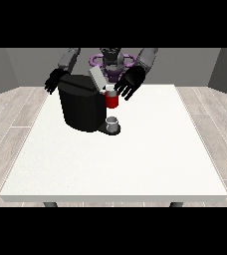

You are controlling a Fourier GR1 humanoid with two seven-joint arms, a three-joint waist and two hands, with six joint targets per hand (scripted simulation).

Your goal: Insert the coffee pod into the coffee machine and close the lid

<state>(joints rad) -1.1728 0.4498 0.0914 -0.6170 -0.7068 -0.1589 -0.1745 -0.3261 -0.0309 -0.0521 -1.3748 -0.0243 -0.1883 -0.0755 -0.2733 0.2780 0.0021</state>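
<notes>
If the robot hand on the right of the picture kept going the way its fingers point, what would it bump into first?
Probably the red pod holder on the coffee machine: that robot hand hangs beside it, fingers spread down toward it. Depth is unclear.

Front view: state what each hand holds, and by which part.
Neither holds anything. The hand at the view's right hovers open above the coffee machine; the hand at the view's left hangs open.

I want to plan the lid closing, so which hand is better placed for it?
The robot's left hand, at the view's right: it hovers open beside the raised grey lid of the black coffee machine; the other hand sits behind it.
</notes>
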